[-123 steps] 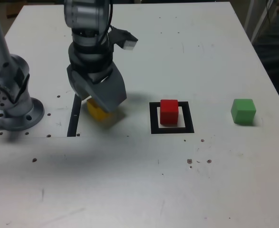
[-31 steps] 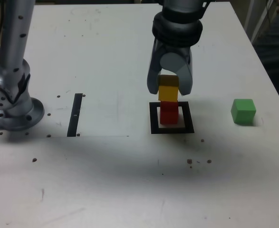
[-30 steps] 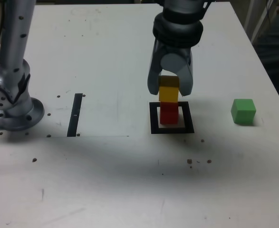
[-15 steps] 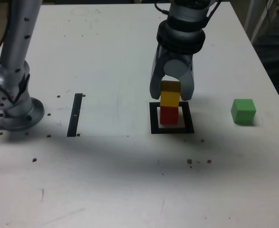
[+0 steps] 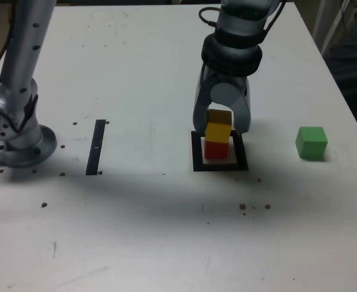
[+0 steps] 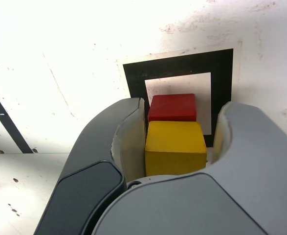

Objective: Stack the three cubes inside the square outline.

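The yellow cube point(image 5: 218, 130) sits on top of the red cube point(image 5: 214, 149), which stands inside the square outline point(image 5: 196, 160). My gripper point(image 5: 221, 125) straddles the yellow cube, one finger on each side. In the wrist view the yellow cube point(image 6: 175, 147) lies between the fingers, with a thin gap showing beside one finger point(image 6: 231, 132), so the jaws stand slightly open. Beyond it I see the red cube point(image 6: 172, 107) and the square outline point(image 6: 133, 78). The green cube point(image 5: 311, 143) rests alone on the table at the exterior view's right.
A thin black strip point(image 5: 97, 146) lies on the table at the exterior view's left, near the arm's base point(image 5: 17, 137). The white table's right edge point(image 5: 342, 91) runs to the right of the green cube. Small dark specks dot the surface.
The gripper has come down a little, setting the yellow cube onto the red one, and its jaws have parted slightly from the yellow cube's sides.
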Action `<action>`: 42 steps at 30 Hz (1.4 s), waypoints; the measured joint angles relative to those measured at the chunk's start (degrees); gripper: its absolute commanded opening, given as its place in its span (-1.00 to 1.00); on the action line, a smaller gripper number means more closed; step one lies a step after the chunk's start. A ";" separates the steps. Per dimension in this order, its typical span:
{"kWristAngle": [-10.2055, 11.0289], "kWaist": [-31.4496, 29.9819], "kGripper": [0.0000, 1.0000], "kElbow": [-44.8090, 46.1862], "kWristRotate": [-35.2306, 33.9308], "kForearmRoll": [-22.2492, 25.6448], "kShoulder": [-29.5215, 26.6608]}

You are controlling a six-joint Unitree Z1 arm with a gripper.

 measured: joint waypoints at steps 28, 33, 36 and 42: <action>13.28 0.46 1.00 -8.23 11.52 7.57 -7.66; 14.12 0.46 1.00 -16.24 18.51 9.71 -4.34; 13.99 0.46 1.00 -20.04 21.02 10.82 -2.33; 13.01 0.46 0.99 -25.98 22.21 12.07 1.76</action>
